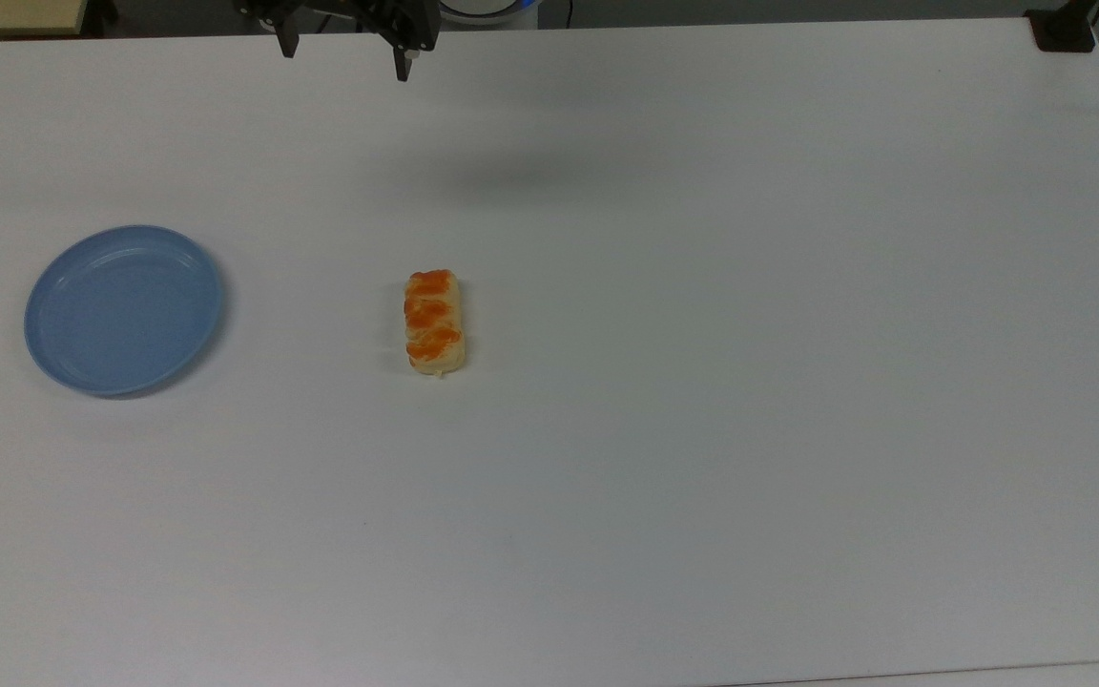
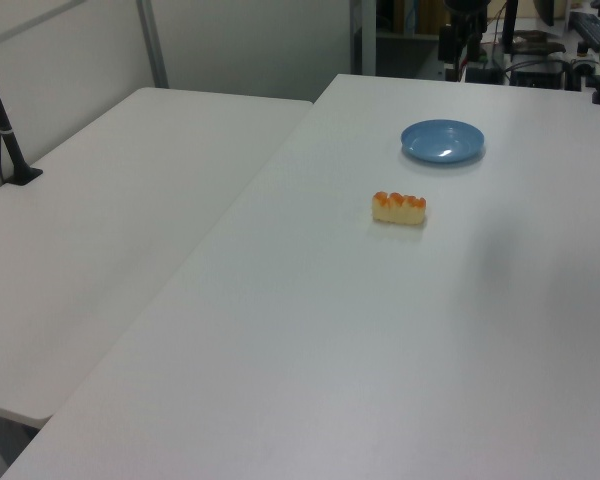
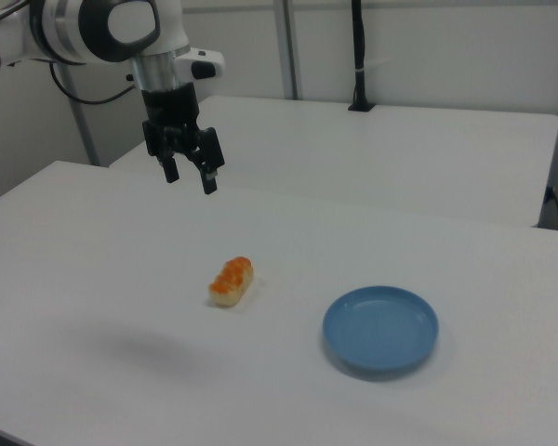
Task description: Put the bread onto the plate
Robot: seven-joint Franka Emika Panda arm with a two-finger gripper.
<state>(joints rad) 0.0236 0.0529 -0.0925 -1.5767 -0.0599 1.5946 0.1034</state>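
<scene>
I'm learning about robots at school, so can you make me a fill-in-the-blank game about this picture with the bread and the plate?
1. The plate is the colour ____.
2. The bread lies on the ____, not on the plate.
3. The gripper hangs in the air with its fingers ____.
4. In the top view, the plate is to the ____ of the bread.

Missing words: blue; table; open; left
</scene>
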